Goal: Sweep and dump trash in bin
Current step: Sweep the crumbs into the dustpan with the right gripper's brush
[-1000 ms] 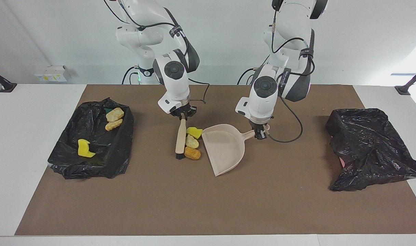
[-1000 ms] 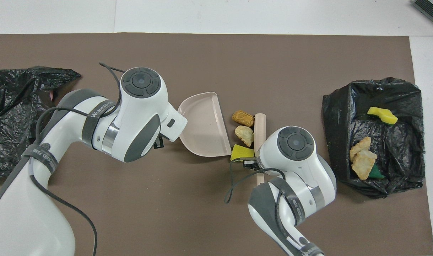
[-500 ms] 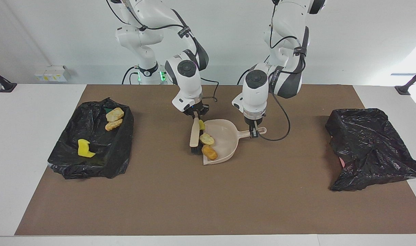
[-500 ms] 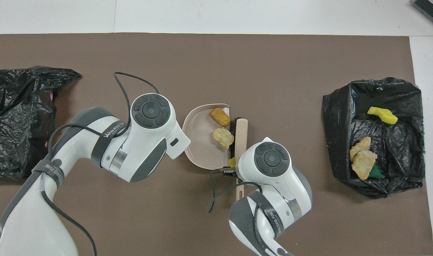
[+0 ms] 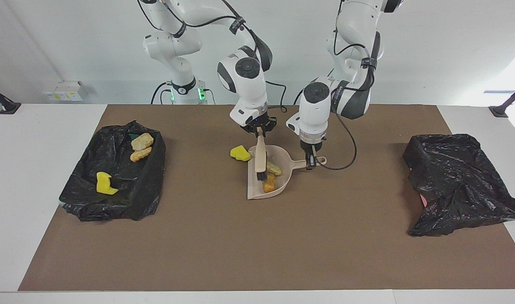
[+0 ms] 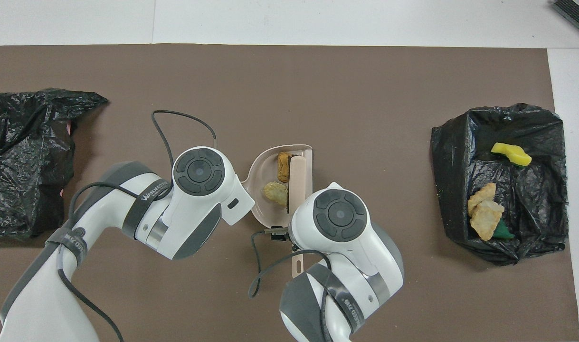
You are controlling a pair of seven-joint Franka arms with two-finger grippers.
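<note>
While the sweeping step was in hand, the right gripper (image 5: pixel 260 131) clenched the brush (image 5: pixel 261 158), its bristles inside the dustpan (image 5: pixel 257 192); the left gripper (image 5: pixel 311 159) grasped the dustpan's handle. Trash: two tan-orange lumps (image 5: pixel 271 176) lay in the pan; one yellow sponge chunk (image 5: pixel 240 153) lay on the brown mat (image 5: pixel 257 245) just beside the pan, toward the right arm's end. Four scraps already sat in the black-lined bin (image 5: pixel 149 185). A second black bag (image 5: pixel 460 181) lay at the left arm's end. Judged next: sweep in the stray chunk, then carry the pan level to the bin.
</note>
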